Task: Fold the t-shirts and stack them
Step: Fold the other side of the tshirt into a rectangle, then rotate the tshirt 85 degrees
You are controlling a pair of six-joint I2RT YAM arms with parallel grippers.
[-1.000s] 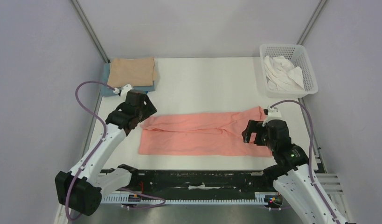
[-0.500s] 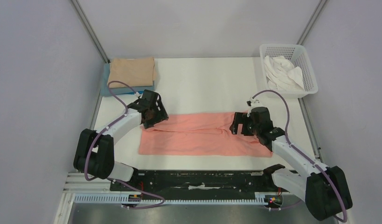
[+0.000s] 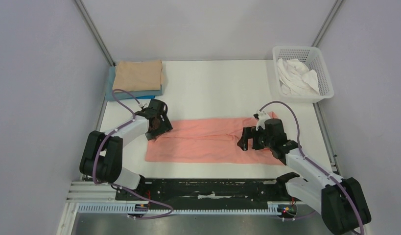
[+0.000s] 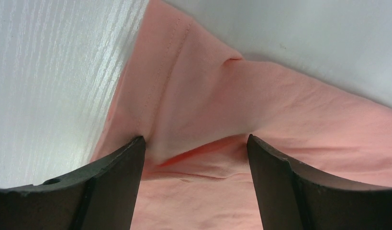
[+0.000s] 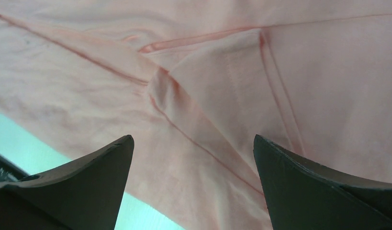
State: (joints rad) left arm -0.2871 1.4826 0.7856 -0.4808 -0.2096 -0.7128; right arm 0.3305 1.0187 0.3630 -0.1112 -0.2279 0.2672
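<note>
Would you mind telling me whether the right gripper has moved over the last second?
Yes. The right gripper has moved left over the salmon-pink t-shirt, farther from the white mesh basket in the far right corner.

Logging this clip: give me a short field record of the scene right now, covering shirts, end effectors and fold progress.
shirt in work: salmon-pink t-shirt, lying as a long band mid-table
left end effector: open, over the shirt's left end
right end effector: open, over the shirt's right part
stack: tan t-shirt folded on blue t-shirt, far left corner
basket: far right, holds crumpled white t-shirt
progress: pink shirt not yet stacked
</note>
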